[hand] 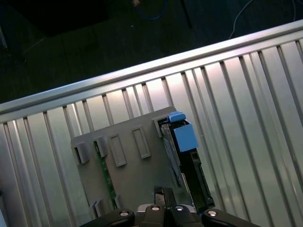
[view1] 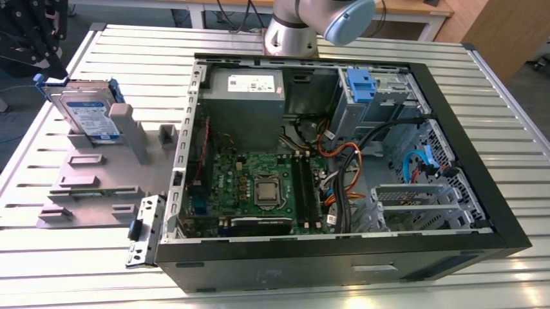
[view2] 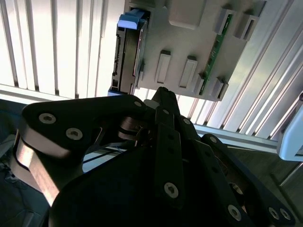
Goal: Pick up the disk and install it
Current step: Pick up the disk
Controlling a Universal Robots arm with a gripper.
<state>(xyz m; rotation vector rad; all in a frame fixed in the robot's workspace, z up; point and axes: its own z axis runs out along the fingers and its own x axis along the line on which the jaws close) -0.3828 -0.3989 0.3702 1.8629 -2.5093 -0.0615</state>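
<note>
- Gripper (view2: 163,92) linkage sits closest to the lens in the second wrist view. Its black links run to a single tip, so it reads as pinched together with nothing in it.
- Disk (view1: 86,112) stands on edge in a grey holder (view1: 94,183) on the slatted table (view1: 129,45). It is at the exterior view's left of the open computer case (view1: 507,225), apart from it.
- Handling, as judged: stiff, dense for its size, smooth metal faces, intolerant of knocks. The best hold looks to be across the thickness at the exposed upper edge, squarely on the blue carrier (hand: 182,135).
- Pose: the arm (view1: 292,32) stands at the far side of the case in the exterior view. Both wrist views look down on holder and disk, with the gripper above them and touching neither.
</note>
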